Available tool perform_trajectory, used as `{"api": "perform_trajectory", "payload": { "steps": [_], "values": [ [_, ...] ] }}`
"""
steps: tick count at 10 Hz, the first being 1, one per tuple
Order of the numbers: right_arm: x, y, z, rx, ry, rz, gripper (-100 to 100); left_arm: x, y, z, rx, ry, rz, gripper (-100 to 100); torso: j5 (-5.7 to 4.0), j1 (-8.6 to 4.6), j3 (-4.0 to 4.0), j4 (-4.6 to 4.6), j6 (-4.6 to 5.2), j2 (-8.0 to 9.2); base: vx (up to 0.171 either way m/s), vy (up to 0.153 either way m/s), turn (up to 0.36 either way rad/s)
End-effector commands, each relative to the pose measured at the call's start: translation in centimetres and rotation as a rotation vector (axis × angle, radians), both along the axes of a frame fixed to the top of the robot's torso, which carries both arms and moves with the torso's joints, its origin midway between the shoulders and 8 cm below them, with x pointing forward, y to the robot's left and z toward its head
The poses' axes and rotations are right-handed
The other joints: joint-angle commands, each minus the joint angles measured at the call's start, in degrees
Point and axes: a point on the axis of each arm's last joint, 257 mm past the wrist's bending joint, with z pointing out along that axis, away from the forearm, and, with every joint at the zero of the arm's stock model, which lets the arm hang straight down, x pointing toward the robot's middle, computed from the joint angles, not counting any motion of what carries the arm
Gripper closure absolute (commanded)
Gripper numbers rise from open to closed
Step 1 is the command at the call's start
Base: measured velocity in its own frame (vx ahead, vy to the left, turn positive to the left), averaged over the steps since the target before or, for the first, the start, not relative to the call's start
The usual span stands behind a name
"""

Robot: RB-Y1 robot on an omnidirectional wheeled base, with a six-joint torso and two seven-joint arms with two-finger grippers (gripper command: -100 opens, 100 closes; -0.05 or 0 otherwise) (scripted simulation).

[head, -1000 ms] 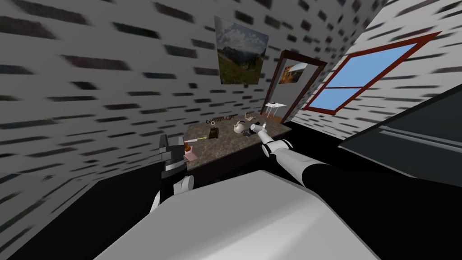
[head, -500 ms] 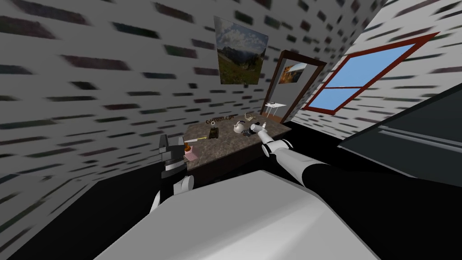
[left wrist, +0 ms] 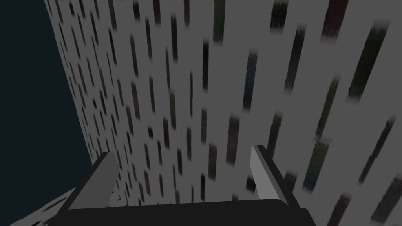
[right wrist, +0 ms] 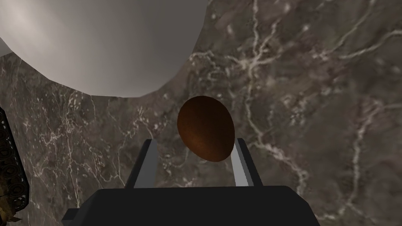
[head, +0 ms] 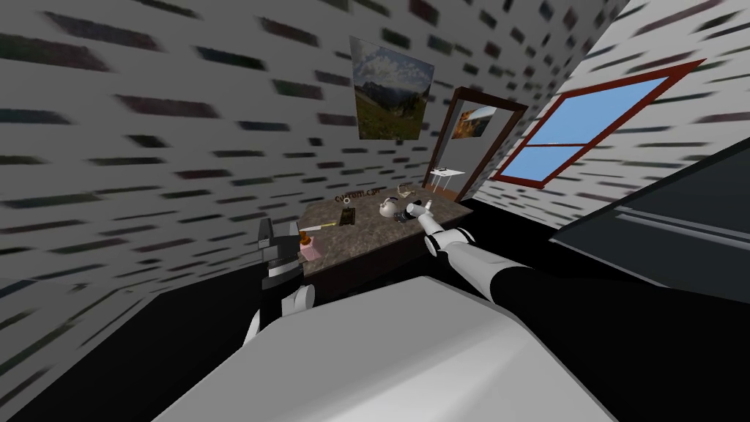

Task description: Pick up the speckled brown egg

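Observation:
The brown egg (right wrist: 206,127) lies on the dark marbled tabletop (right wrist: 314,98), just beside a white rounded teapot (right wrist: 102,43). My right gripper (right wrist: 195,141) straddles the egg with its fingers drawn in. One finger (right wrist: 240,161) touches the egg's side, and a small gap separates the other finger (right wrist: 144,164) from it. In the head view the right gripper (head: 419,210) reaches over the table's far end next to the teapot (head: 387,207). My left gripper (head: 267,233) hangs at the table's near left corner, open and holding nothing (left wrist: 180,164).
On the table (head: 366,238) stand a dark brown block (head: 347,215), a pink item (head: 311,250) and an orange piece (head: 302,237). A dark ridged object (right wrist: 10,172) sits near the egg. A doorway (head: 469,146) lies beyond; a dark cabinet (head: 674,220) is at right.
The head view has shifted a touch, so my head moved slightly. Neither arm nor the things on the table show any move.

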Motion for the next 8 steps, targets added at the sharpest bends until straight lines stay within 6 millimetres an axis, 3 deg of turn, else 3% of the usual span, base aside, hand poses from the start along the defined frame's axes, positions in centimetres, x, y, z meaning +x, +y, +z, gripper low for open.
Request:
{"api": "perform_trajectory", "payload": {
  "steps": [1,4,5,6,7,8],
  "values": [
    [0.0,0.0,0.0,0.0,0.0,0.0,100,0.0,0.0,0.0,0.0,0.0,0.0,0,0.0,0.0,0.0,0.0,0.0,0.0,0.0,0.0,0.0],
    [0.07,0.08,0.08,0.001,-0.002,0.001,100,0.0,0.0,0.0,0.0,0.0,0.0,0,0.01,0.02,-0.04,-0.04,0.05,-0.03,0.0,0.0,0.004],
    [0.07,0.08,0.08,0.001,-0.002,0.001,0,0.0,0.0,0.0,0.0,0.0,0.0,0,0.01,0.01,-0.04,-0.04,0.05,-0.03,0.0,0.0,0.0],
    [0.18,0.01,0.92,0.005,0.011,0.001,100,0.0,0.0,0.0,0.0,0.0,0.0,0,0.01,0.01,-0.03,-0.04,0.05,-0.03,-0.004,0.01,-0.042],
    [0.11,0.1,0.53,0.001,0.002,0.003,100,0.0,0.0,0.0,0.0,0.0,0.0,0,0.04,0.04,-0.01,-0.02,0.07,0.0,-0.005,0.005,-0.011],
    [0.08,0.12,0.6,0.002,0.004,0.002,0,0.0,0.0,0.0,0.0,0.0,0.0,0,0.02,0.04,-0.02,-0.04,0.06,0.0,0.0,0.0,0.0]
  ]
}}
